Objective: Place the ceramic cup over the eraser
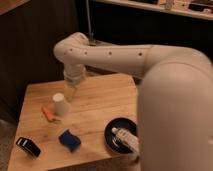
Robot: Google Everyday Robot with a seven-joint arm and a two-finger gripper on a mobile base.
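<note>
Fingers high above table, one cup, one eraser

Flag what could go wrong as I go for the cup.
The gripper hangs high above the table, and a sideways brush against the ceramic cup on the way down could tip it onto the orange piece next to it. The eraser lies near a corner of the table; a sloppy placement might nudge it off.

One high, close view down onto table, pincer left of centre

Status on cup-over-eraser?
Open tool high above table, nothing held. Uncovered eraser near table corner. Stray orange piece beside cup, blue pad farther off.
</note>
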